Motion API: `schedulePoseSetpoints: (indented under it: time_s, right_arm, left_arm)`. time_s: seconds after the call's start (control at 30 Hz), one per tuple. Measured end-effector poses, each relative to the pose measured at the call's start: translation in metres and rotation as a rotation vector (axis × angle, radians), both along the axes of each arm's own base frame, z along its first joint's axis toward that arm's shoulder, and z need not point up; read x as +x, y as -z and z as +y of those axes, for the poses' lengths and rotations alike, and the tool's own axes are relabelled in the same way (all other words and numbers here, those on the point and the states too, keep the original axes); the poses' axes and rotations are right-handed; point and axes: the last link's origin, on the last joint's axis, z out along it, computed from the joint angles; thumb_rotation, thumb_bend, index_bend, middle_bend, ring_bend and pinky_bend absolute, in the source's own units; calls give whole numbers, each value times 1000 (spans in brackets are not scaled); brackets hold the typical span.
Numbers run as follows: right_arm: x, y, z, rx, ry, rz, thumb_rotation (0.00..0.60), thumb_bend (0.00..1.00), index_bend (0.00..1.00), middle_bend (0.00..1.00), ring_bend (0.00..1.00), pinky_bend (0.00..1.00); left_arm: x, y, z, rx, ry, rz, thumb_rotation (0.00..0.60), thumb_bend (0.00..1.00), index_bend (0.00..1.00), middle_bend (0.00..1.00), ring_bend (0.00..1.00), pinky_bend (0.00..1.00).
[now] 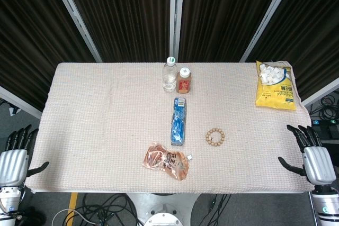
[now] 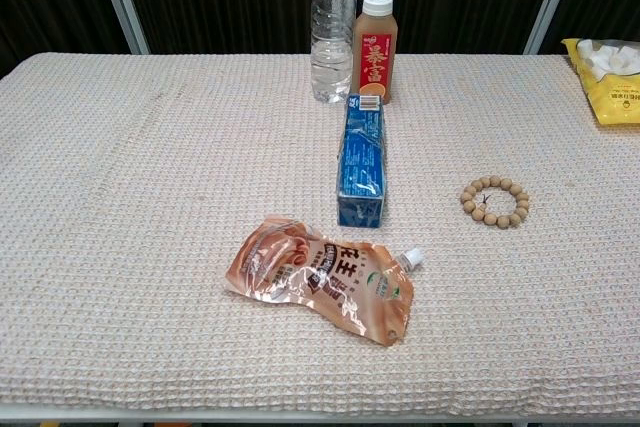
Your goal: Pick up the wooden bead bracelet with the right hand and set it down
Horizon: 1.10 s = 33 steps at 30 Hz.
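Note:
The wooden bead bracelet (image 1: 215,137) (image 2: 494,201) lies flat on the cloth-covered table, right of centre, just right of a blue box. My right hand (image 1: 312,157) hangs off the table's right front corner, fingers spread and holding nothing, well apart from the bracelet. Off the left front corner my left hand (image 1: 16,154) is likewise open and empty. Neither hand shows in the chest view.
A blue box (image 1: 179,121) lies lengthwise mid-table, with an orange spouted pouch (image 1: 167,161) in front of it. A clear water bottle (image 1: 169,74) and an orange drink bottle (image 1: 184,80) stand at the back. A yellow snack bag (image 1: 275,85) lies at the back right.

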Motion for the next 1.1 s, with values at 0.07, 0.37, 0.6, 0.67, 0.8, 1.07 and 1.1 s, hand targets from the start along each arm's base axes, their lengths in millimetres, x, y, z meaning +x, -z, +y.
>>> schedulePoseSetpoints:
  time_s: [0.07, 0.37, 0.6, 0.67, 0.8, 1.07, 1.1]
  right_arm:
    - [1, 1, 0, 5, -4, 3, 600, 101, 104, 181, 81, 42]
    - [11, 10, -19, 84, -45, 15, 600, 101, 102, 238, 40, 0]
    - [33, 37, -65, 208, -105, 88, 600, 101, 181, 289, 40, 0]
    - [42, 50, -82, 251, -126, 127, 600, 108, 220, 288, 40, 0]
    - [62, 81, -113, 320, -178, 216, 600, 168, 297, 300, 40, 0]
    - [81, 139, -148, 357, -245, 346, 600, 224, 395, 337, 40, 0]
    - [81, 144, -150, 357, -248, 357, 600, 223, 395, 341, 40, 0]
  left_arm:
    - [0, 1, 0, -4, 1, 1, 600, 0, 104, 18, 0, 0]
    - [3, 0, -2, -6, 10, -8, 600, 0, 103, 18, 0, 0]
    - [3, 0, -2, -7, 9, -12, 600, 0, 104, 18, 0, 0]
    - [2, 0, -2, -9, 4, -14, 600, 0, 104, 18, 0, 0]
    - [-1, 1, -2, -18, -11, -17, 600, 0, 104, 18, 0, 0]
    - [-6, 3, -1, -22, -29, -28, 600, 0, 103, 18, 0, 0]
    - [-7, 3, -1, -23, -32, -29, 600, 0, 103, 18, 0, 0]
